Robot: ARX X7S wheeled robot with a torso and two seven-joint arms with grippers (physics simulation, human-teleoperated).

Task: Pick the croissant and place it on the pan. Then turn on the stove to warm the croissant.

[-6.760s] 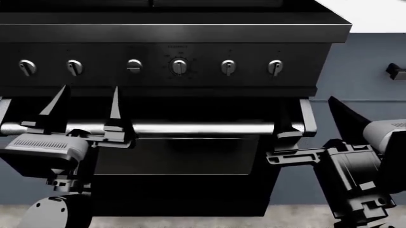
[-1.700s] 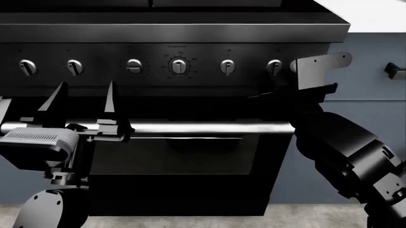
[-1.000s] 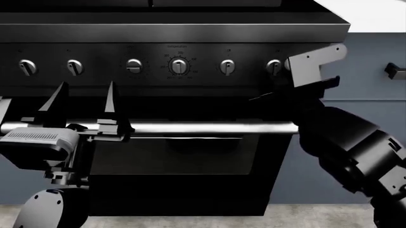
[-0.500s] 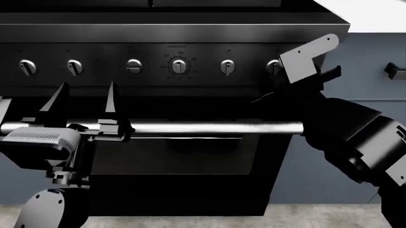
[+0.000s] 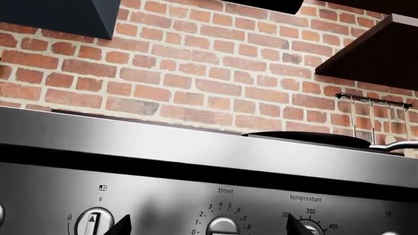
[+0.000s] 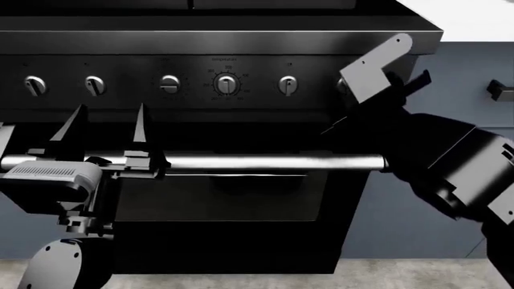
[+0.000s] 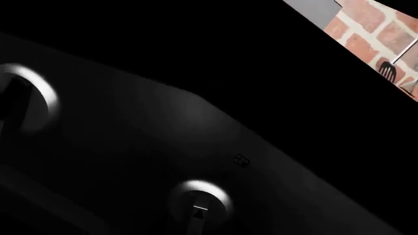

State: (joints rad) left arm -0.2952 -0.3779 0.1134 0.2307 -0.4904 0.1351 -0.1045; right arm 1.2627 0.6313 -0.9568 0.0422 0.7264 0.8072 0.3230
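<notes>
The black stove [image 6: 241, 42] fills the head view, with its row of silver knobs [image 6: 227, 83] and its bar handle [image 6: 257, 161]. My left gripper [image 6: 107, 126] is open and empty, its fingers pointing up just below the left knobs; in the left wrist view its tips [image 5: 207, 230] flank the timer knob [image 5: 224, 228]. My right gripper [image 6: 353, 90] is pressed up to the rightmost knob and covers it; its fingers are hidden. The right wrist view is dark and shows that knob [image 7: 197, 203] close up. The black pan [image 5: 313, 138] sits on the stovetop. The croissant is out of view.
Grey-blue cabinets [image 6: 458, 90] stand right of the stove, with a dark drawer pull [image 6: 499, 90]. A brick wall [image 5: 196, 73] lies behind the stove, with a dark shelf [image 5: 372, 54] and hanging utensils [image 5: 372, 117]. A white countertop [image 6: 473, 18] is at the upper right.
My right arm has moved left and rolled its wrist, so the gripper now covers the rightmost knob. My left arm has stayed still.
</notes>
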